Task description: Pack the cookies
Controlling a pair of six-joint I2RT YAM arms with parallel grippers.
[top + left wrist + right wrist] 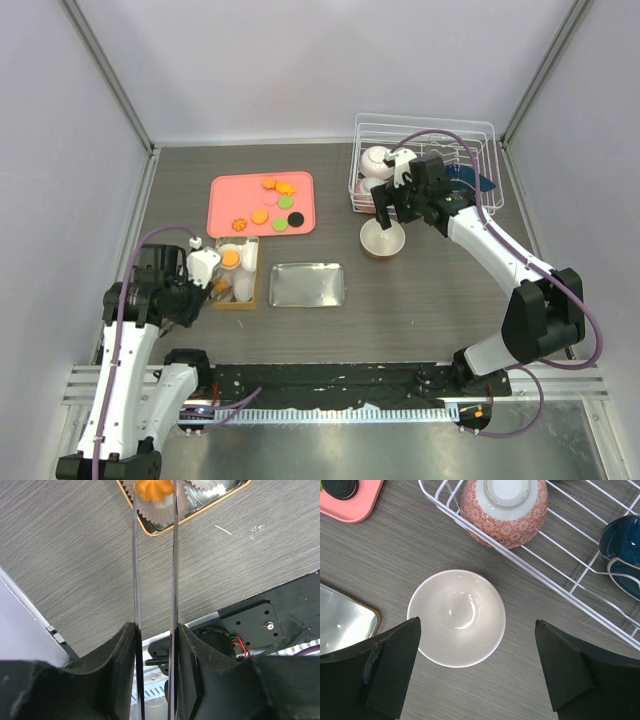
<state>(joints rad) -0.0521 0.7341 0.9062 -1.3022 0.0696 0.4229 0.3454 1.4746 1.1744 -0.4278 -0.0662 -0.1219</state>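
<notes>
Several cookies [260, 216], orange, pink, green and one black, lie on a pink tray [225, 200]. My left gripper [155, 630] holds thin metal tongs [136, 580]. The tong tips flank an orange flower-shaped cookie [155, 489] over a white paper cup [162, 511] in a gold-rimmed tin [200, 514]. From above, that gripper [200, 275] is just left of the tin [237, 300]. My right gripper [477, 625] is open with nothing in it, hanging over a white bowl [456, 617].
A tin lid [308, 285] lies right of the tin. A white wire rack [480, 135] at the back right holds a red patterned bowl [505, 510] and a blue bowl [622, 550]. The pink tray's corner [360, 505] carries the black cookie [340, 487].
</notes>
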